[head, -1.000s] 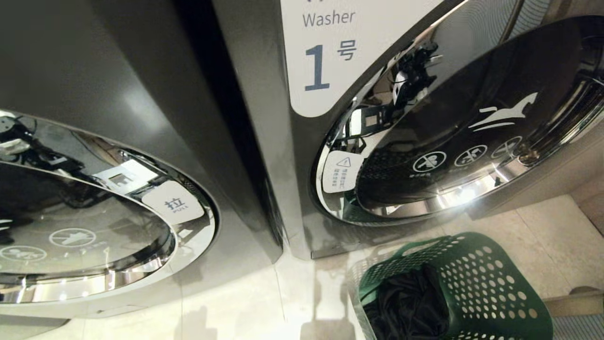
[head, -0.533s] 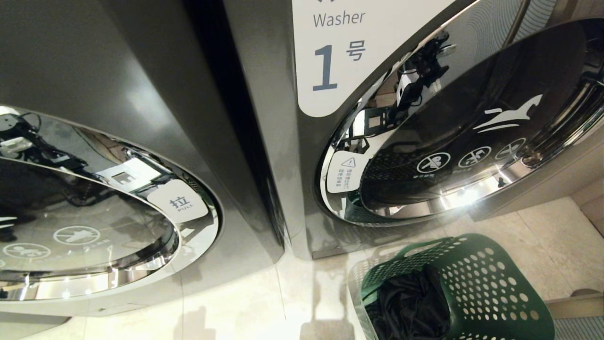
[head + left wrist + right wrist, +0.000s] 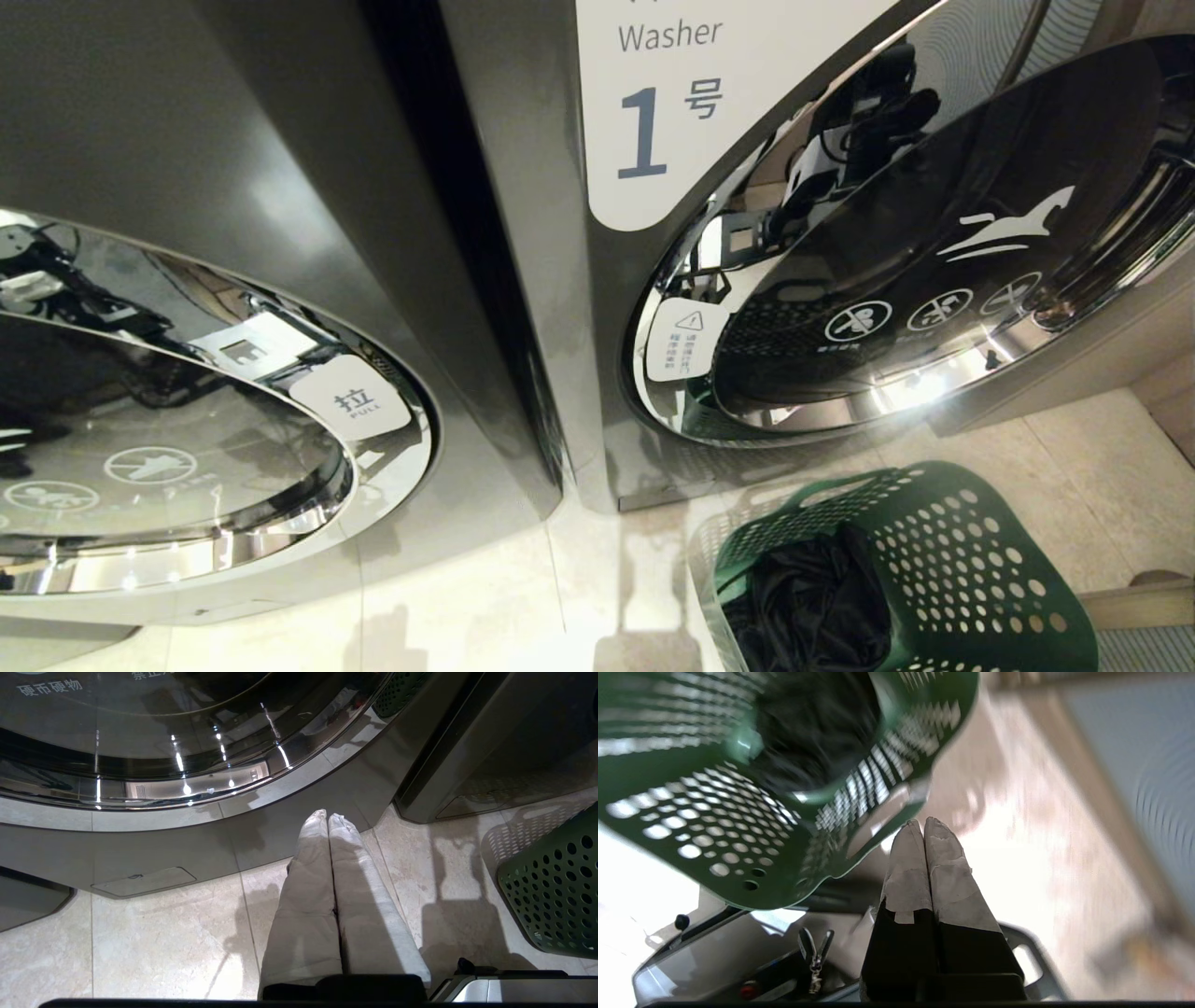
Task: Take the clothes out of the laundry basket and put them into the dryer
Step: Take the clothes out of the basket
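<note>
The dark green laundry basket [image 3: 971, 569] with round holes stands on the tiles at the lower right, in front of washer 1. The black clothes [image 3: 812, 607] lie in a bundle at its bottom. Neither gripper shows directly in the head view. In the right wrist view my right gripper [image 3: 923, 822] is shut and empty, its taped tips beside the laundry basket [image 3: 738, 830], outside its wall, with the clothes [image 3: 817, 728] beyond. My left gripper [image 3: 327, 815] is shut and empty, pointing at the floor before the left machine, with the laundry basket [image 3: 556, 886] off to one side. The dryer is out of view.
Two grey front-loaders fill the head view: washer 1 [image 3: 653, 112] with a chrome-rimmed horse-logo door [image 3: 934, 261], and a left machine whose door [image 3: 187, 420] carries a pull tag [image 3: 350, 401]. Pale floor tiles [image 3: 467, 607] run between them. A wooden ledge [image 3: 1134, 597] lies at the right.
The whole head picture shifted slightly right, a camera move. In washer 1's door the dark reflection of an arm has risen and grown. The basket and clothes have not moved.
</note>
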